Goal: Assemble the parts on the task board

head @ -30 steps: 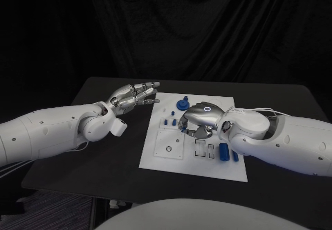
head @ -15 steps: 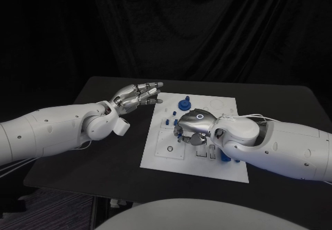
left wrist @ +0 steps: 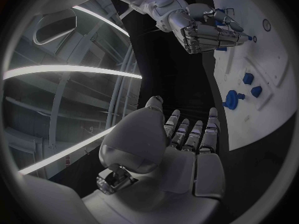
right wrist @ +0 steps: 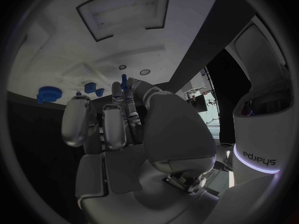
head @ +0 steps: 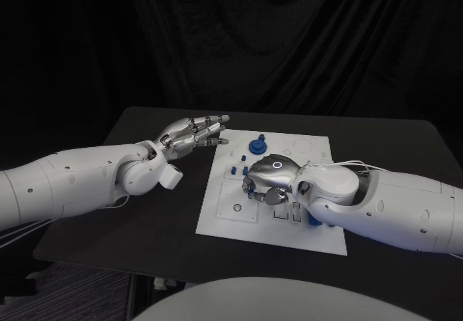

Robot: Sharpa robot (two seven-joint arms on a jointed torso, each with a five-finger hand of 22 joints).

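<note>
The right hand (head: 271, 179), fingers curled over the task board (head: 307, 144), pinches a small blue peg (right wrist: 123, 78): light, stiff, likely slippery, best held mid-shaft. The left hand (head: 193, 134) hovers spread beside the board.

- Head view: high, facing down over the black table (head: 144, 221), whole scene.
- Wrist views: close behind each palm.
- Shared by all: the white task board (head: 224, 224) (left wrist: 274, 79) (right wrist: 56, 74).
</note>
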